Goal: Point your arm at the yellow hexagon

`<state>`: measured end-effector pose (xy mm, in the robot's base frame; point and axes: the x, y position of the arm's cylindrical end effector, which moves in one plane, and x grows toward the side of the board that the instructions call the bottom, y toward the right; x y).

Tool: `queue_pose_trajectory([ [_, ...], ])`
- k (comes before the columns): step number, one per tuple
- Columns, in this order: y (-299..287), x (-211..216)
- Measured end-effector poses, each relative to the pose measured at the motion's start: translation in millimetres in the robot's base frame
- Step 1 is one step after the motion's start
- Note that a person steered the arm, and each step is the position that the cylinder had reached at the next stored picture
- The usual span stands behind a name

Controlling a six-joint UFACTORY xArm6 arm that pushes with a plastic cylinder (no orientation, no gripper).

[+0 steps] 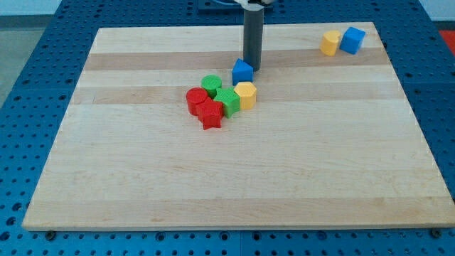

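The yellow hexagon (245, 94) lies near the board's middle, at the right end of a tight cluster. My tip (252, 67) stands just above it in the view, right beside the upper right of a blue block (242, 71) that sits directly above the hexagon. To the hexagon's left are a green block (228, 102), a green cylinder (211, 85), a red cylinder (196, 99) and a red star-shaped block (211, 115). The rod rises straight up to the view's top.
A second yellow block (330, 43) and a blue block (352, 40) sit side by side at the wooden board's top right corner (377, 32). A blue perforated table surrounds the board.
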<state>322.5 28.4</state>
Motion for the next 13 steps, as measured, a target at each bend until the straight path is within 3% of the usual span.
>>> queue_pose_trajectory([
  [5,26,22],
  [9,36,117],
  [13,1,119],
])
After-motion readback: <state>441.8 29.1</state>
